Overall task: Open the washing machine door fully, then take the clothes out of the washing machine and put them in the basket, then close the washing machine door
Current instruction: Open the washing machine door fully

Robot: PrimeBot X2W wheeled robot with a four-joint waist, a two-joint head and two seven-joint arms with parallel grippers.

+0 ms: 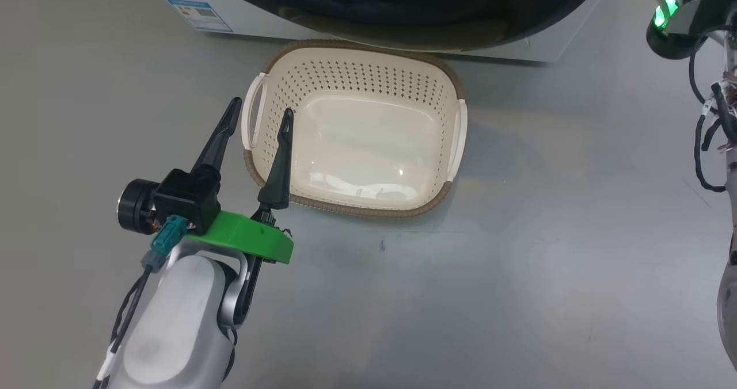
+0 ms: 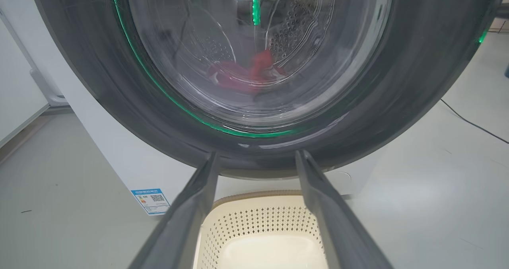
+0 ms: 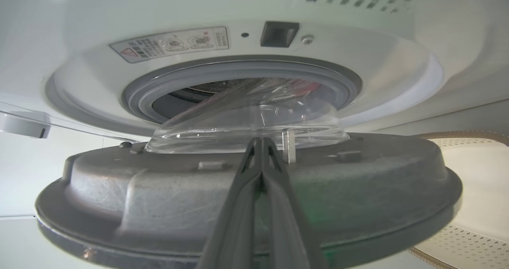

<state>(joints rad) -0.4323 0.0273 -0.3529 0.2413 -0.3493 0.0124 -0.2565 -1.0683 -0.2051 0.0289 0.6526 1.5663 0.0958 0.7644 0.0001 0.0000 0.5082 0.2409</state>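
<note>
Cream perforated plastic, rounded at the corners and edged with a brown woven-look rim, made up the one basket (image 1: 357,75), which had two side handles and sat empty just in front of the washing machine (image 1: 242,15), below its door. One washing machine door (image 3: 159,193) stood partly open, its clear glass bowl half out of the machine's porthole, its outer rim glossy black and its inner face dull grey. One small heap of red clothes (image 2: 246,76) lay inside the machine, at the bottom of the perforated steel drum (image 2: 294,26), seen blurred through the glass. One blue label (image 1: 200,14) was stuck low on the machine's white front, and one grey rubber ring (image 3: 139,98) lined the porthole. Smooth pale grey floor (image 1: 518,262) stretched out from the machine, with a thin black cable (image 2: 469,119) lying off to one side. Of the two grippers, the left gripper (image 1: 261,110) hung in front of the machine with its long dark fingers spread wide and nothing between them. The right gripper (image 3: 260,141) had its fingers pressed together on nothing, tips at the door's inner face beside the bowl; contact could not be told.
</note>
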